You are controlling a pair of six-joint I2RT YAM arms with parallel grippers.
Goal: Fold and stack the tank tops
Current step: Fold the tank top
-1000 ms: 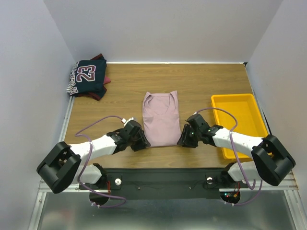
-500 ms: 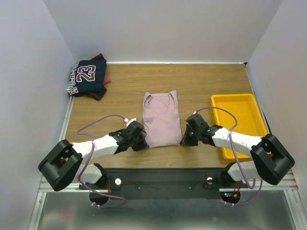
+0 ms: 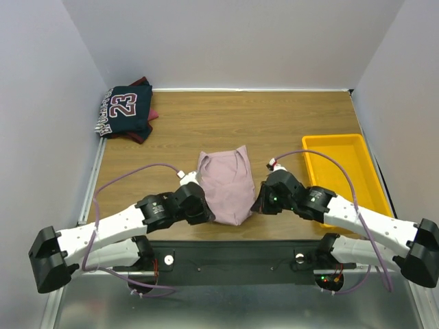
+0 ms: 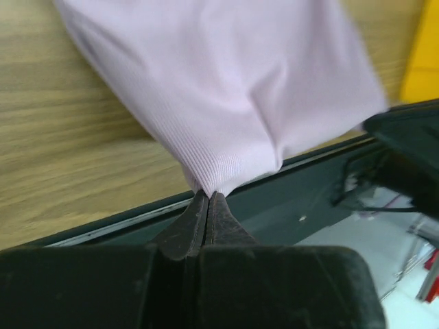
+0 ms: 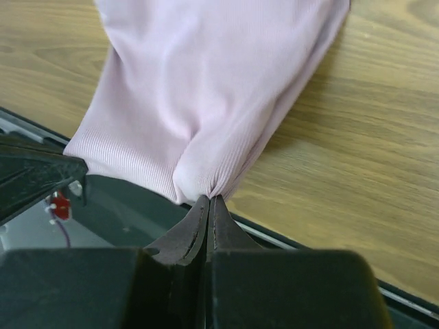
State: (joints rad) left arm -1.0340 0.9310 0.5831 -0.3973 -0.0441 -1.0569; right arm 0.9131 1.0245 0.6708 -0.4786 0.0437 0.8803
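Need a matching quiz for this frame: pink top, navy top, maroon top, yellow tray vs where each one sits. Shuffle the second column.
1. pink tank top
2. navy tank top
3. maroon tank top
4. yellow tray

A. right side of the table
B. far left corner, lying uppermost
C. pinched at its near edge by the left gripper and the right gripper
D. far left corner, under another top

Pairs: 1-C, 2-B, 3-D, 4-A

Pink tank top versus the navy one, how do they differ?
The pink tank top is plain; the navy tank top shows a 23 and lettering. The pink one is pinched at its near edge by the left gripper and right gripper; the navy one lies untouched in the far left corner. Both are cloth tops.
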